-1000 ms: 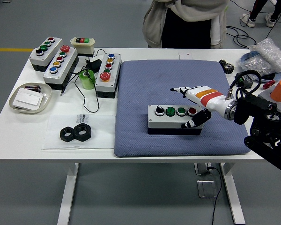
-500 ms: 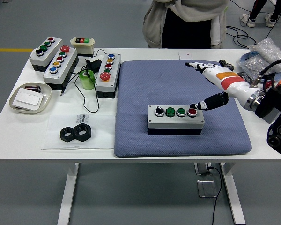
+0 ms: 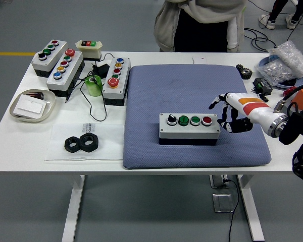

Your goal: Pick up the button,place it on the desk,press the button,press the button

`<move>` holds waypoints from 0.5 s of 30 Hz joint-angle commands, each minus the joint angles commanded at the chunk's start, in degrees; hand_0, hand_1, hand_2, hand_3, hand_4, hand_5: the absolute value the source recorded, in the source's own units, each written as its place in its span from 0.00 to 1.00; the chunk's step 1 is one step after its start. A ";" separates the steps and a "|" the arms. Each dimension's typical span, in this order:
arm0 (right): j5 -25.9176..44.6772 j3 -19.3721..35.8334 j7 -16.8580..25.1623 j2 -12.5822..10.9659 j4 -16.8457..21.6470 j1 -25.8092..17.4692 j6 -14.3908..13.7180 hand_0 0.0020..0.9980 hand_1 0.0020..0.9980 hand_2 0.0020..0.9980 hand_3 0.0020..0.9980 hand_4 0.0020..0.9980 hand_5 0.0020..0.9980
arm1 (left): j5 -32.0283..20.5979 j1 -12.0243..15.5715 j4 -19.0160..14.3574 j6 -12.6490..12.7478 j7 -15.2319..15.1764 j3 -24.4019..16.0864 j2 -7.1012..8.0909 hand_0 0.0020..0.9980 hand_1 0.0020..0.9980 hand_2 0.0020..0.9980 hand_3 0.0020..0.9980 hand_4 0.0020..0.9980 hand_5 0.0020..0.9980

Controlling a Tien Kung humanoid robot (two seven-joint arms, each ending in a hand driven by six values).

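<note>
White desk [image 3: 35, 146], blue mat [image 3: 156, 91] across its middle, and the grey button box [image 3: 189, 128] sits on that mat toward the near side, four controls in a row on top. Just off its right end hovers the right hand [image 3: 231, 115], fingers curled in and gripping nothing. Best play, I'd say: one fingertip straight down on the red button [image 3: 207, 120], so the box doesn't skid.

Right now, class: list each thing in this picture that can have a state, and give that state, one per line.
Right hand: fingers curled in, holding nothing, just right of the button box.
Button box: flat on the blue mat, untouched.
Selector knob: position too small to tell.
Green tape roll: upright.
Black nuts: lying flat, touching.
</note>
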 joint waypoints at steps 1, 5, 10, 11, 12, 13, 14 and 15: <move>-0.04 -0.09 -0.09 0.04 -0.05 -0.02 0.20 0.10 0.00 0.09 0.68 0.48 0.00 | -0.04 -0.01 0.00 0.01 -0.02 0.03 0.00 0.75 0.79 0.87 0.78 0.55 1.00; -0.21 -0.81 -0.37 0.19 -0.18 0.13 0.87 0.09 0.00 0.08 0.69 0.50 0.00 | -0.09 -0.07 0.00 0.00 -0.03 0.07 0.04 0.75 0.79 0.87 0.78 0.55 1.00; -0.23 -1.46 -0.57 0.49 -0.55 0.30 0.87 0.09 0.00 0.08 0.69 0.50 0.00 | 0.17 -0.11 0.00 -0.02 0.09 -0.09 0.05 0.75 0.79 0.87 0.78 0.55 1.00; -0.25 -1.47 -0.59 0.51 -0.58 0.28 0.87 0.09 0.00 0.08 0.69 0.50 0.00 | 0.19 -0.11 0.01 -0.02 0.10 -0.11 0.05 0.75 0.79 0.87 0.78 0.55 1.00; -0.26 -1.50 -0.62 0.51 -0.60 0.25 0.85 0.09 0.00 0.08 0.69 0.50 0.00 | 0.21 -0.10 0.02 -0.02 0.10 -0.14 0.04 0.75 0.79 0.87 0.78 0.55 1.00; -0.31 -1.59 -0.68 0.51 -0.60 0.20 0.87 0.09 0.00 0.08 0.69 0.50 0.00 | 0.30 -0.08 0.04 -0.03 0.15 -0.23 0.02 0.75 0.79 0.87 0.78 0.55 1.00; -0.32 -1.61 -0.70 0.51 -0.60 0.19 0.87 0.09 0.00 0.08 0.70 0.50 0.00 | 0.33 -0.07 0.04 -0.04 0.16 -0.26 0.02 0.75 0.79 0.87 0.78 0.55 1.00; -0.30 -1.80 -0.75 0.51 -0.59 0.22 0.91 0.09 0.00 0.08 0.70 0.50 0.00 | 0.45 -0.07 0.05 -0.05 0.21 -0.34 0.01 0.75 0.79 0.87 0.78 0.55 1.00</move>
